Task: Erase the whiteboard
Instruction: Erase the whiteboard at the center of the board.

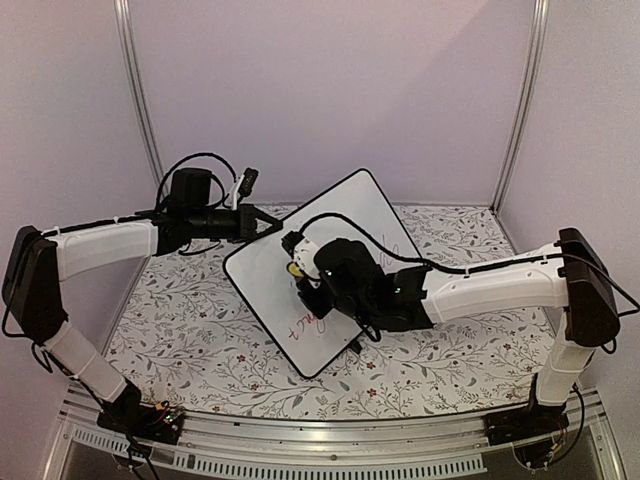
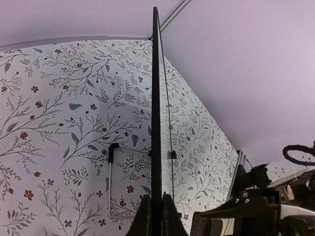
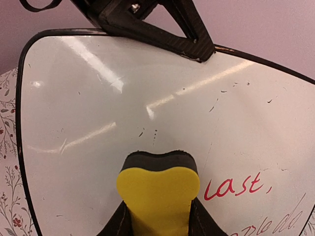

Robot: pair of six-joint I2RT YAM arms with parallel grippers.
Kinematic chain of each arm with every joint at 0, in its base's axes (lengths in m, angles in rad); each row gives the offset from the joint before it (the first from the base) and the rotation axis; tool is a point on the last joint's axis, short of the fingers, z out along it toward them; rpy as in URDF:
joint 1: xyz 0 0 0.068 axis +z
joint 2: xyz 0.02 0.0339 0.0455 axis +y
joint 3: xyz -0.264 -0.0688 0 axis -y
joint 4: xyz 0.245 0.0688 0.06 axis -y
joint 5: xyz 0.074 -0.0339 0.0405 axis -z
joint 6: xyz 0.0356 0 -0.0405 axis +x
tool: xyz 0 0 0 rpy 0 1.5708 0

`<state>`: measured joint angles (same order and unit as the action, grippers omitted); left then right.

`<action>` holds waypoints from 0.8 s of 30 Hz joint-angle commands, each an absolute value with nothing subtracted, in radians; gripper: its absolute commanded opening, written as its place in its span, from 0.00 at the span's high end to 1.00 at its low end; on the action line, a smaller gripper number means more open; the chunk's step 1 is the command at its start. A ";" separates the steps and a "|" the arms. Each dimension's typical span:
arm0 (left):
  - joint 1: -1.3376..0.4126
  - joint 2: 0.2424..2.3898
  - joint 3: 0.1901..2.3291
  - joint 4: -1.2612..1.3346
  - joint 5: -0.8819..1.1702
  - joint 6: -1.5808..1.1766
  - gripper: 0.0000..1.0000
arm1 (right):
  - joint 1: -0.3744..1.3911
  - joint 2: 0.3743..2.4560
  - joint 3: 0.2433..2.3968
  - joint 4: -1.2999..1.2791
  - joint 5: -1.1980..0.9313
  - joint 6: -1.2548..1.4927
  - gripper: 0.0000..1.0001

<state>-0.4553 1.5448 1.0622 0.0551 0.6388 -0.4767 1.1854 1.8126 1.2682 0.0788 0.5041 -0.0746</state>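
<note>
The whiteboard (image 1: 330, 240) stands tilted on the table, white with a thin black frame. Red and dark handwriting (image 1: 308, 320) sits on its lower part. My left gripper (image 1: 268, 224) is shut on the board's upper left edge; in the left wrist view the board (image 2: 156, 98) shows edge-on between the fingers (image 2: 156, 216). My right gripper (image 1: 297, 272) is shut on a yellow eraser with a black pad (image 3: 158, 189), pressed on the board face (image 3: 123, 98). Red writing "last," (image 3: 236, 188) lies just right of the eraser.
The table carries a floral cloth (image 1: 180, 330). Lilac walls with metal posts (image 1: 138, 90) close in the back and sides. The board's wire foot (image 2: 110, 182) rests on the cloth. A metal rail (image 1: 330, 440) runs along the near edge.
</note>
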 commanded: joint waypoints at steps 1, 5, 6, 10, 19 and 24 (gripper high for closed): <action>-0.465 1.511 1.058 0.110 0.670 -0.456 1.00 | 1.192 1.785 1.246 0.035 0.521 -0.023 0.66; -0.467 1.511 1.057 0.110 0.669 -0.457 1.00 | 1.206 1.829 1.283 0.016 0.536 -0.017 0.67; -0.467 1.509 1.057 0.110 0.669 -0.456 1.00 | 1.212 1.843 1.297 0.010 0.543 -0.018 0.67; -0.466 1.508 1.057 0.110 0.666 -0.455 1.00 | 1.219 1.898 1.343 -0.030 0.570 -0.022 0.67; -0.465 1.508 1.058 0.110 0.672 -0.455 1.00 | 1.190 1.916 1.465 -0.205 0.464 -0.005 0.65; -0.465 1.508 1.058 0.110 0.673 -0.455 1.00 | 1.167 1.952 1.544 -0.305 0.372 -0.011 0.64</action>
